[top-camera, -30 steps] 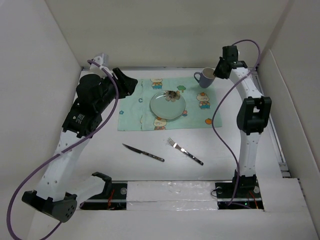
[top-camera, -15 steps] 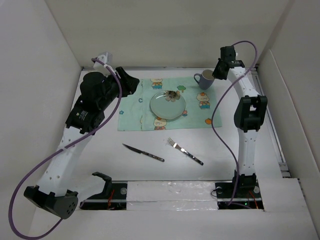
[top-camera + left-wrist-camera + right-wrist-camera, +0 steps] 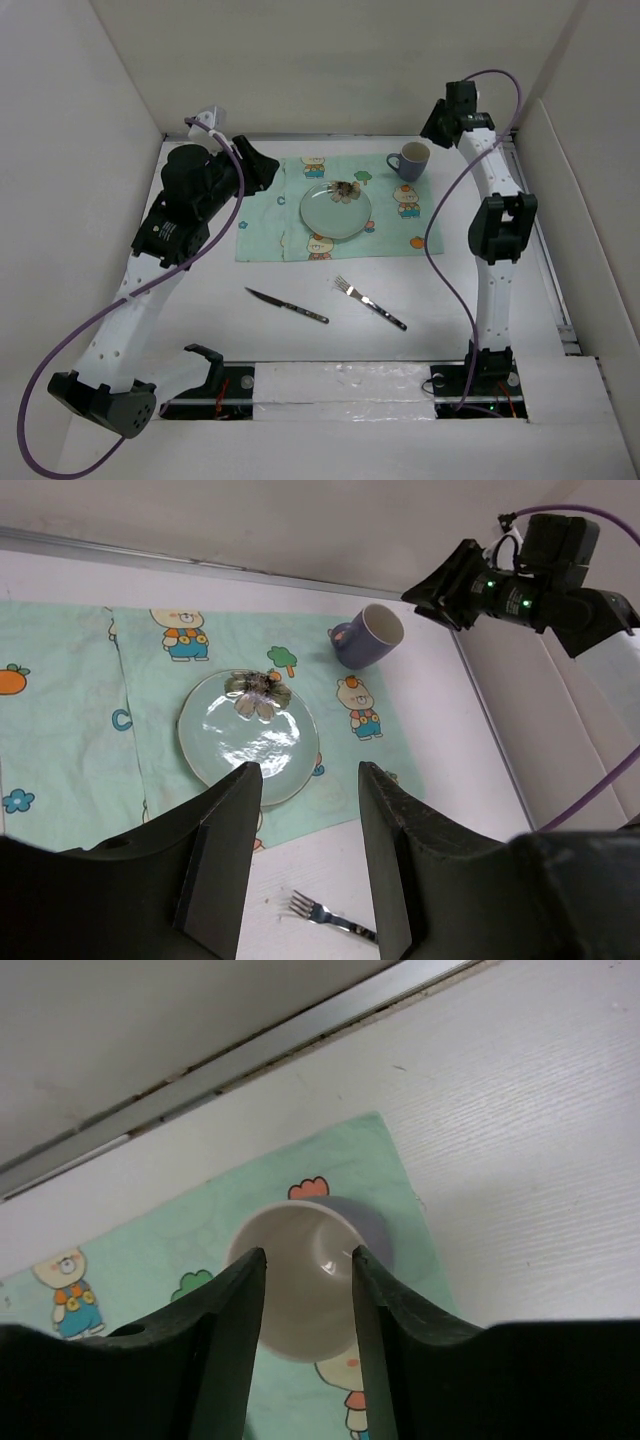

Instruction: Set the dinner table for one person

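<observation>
On the dinner table (image 3: pixel 205 305) lies a mint-green placemat (image 3: pixel 270 228) with a glass plate (image 3: pixel 335 210) at its middle. A purple mug (image 3: pixel 410 159) stands upright on the mat's far right corner. My right gripper (image 3: pixel 432 125) hovers open just above and behind it. In the right wrist view the mug (image 3: pixel 305 1285) shows below the spread fingers of that gripper (image 3: pixel 308 1252), which do not touch it. My left gripper (image 3: pixel 262 165) hangs open and empty over the mat's left end. A fork (image 3: pixel 368 302) and a knife (image 3: pixel 287 306) lie on the bare table in front of the mat.
White walls enclose the table on the left, the back and the right. A metal rail (image 3: pixel 250 1055) runs along the back edge just behind the mug. In the left wrist view the plate (image 3: pixel 248 738), mug (image 3: pixel 366 636) and fork (image 3: pixel 330 918) show.
My right gripper has opened, let go of the mug and drawn up and back from it. The mug now stands alone on the mat. The left arm has shifted only slightly.
</observation>
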`<action>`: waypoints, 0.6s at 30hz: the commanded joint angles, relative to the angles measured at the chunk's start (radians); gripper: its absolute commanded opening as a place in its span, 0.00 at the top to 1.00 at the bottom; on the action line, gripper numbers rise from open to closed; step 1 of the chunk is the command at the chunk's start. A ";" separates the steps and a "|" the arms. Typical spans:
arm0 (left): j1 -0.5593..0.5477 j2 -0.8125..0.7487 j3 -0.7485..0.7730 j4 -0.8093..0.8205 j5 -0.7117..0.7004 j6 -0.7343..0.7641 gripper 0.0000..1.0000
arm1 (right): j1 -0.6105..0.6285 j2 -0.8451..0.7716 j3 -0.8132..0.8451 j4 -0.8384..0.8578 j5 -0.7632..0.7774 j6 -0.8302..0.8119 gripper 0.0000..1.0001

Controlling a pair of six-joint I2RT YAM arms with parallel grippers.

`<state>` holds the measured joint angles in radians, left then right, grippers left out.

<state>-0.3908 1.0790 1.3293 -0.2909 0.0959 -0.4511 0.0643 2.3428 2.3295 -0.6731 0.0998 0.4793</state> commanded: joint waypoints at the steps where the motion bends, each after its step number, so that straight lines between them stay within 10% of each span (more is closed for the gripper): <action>1: 0.001 -0.027 -0.004 0.021 0.007 -0.003 0.60 | -0.026 -0.146 0.032 0.053 -0.080 0.015 0.54; 4: 0.001 -0.005 0.013 0.024 0.021 -0.004 0.82 | -0.026 -0.271 -0.161 0.147 -0.181 0.004 0.66; 6: -0.020 0.018 0.025 0.022 0.012 0.000 1.00 | -0.026 -0.423 -0.304 0.220 -0.231 -0.004 0.95; 13: -0.031 0.058 0.035 0.006 -0.019 0.057 0.93 | 0.269 -0.993 -1.145 0.310 -0.309 -0.111 1.00; 18: -0.031 0.048 0.004 0.010 -0.030 0.077 0.83 | 0.408 -1.157 -1.355 0.173 -0.322 -0.142 1.00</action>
<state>-0.4194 1.1545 1.3293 -0.3107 0.0822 -0.4103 0.4225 1.2602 1.0843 -0.3965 -0.2012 0.3882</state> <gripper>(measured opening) 0.156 0.009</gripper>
